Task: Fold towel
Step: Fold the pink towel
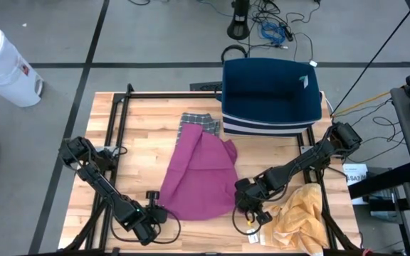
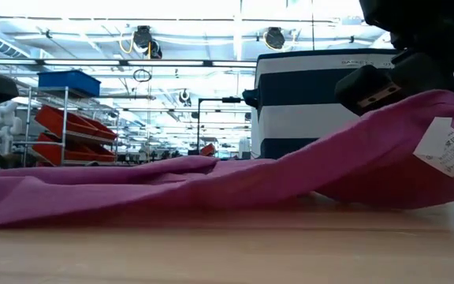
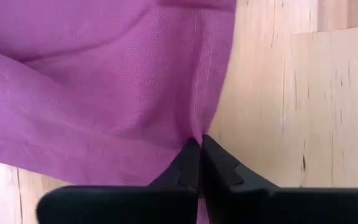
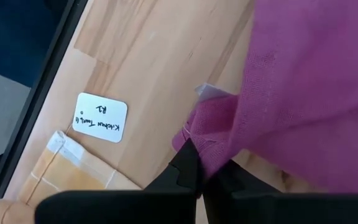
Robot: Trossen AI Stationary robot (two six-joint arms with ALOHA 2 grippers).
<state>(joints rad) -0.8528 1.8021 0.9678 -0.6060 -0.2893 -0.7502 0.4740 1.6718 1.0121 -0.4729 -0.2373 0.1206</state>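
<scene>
Your wooden surface [image 1: 134, 135] carries the magenta towel [image 1: 198, 178] spread at its middle, in front of the navy basket [image 1: 269, 96]. Your left gripper [image 3: 200, 144] has its fingers clamped on the towel's near-left edge; your right gripper [image 4: 194, 149] pinches the near-right corner.

We see a pale wooden butcher-block table [image 1: 137, 128] carrying a magenta cloth towel [image 1: 199, 178], a crumpled yellow cloth [image 1: 301, 217], a grey plaid cloth [image 1: 198, 122], a navy striped fabric basket [image 1: 269, 96] and a small white handwritten label [image 4: 100, 116].

Magenta towel [image 1: 199, 176] spread rumpled on table centre, both near corners pinched, white tag showing.
</scene>
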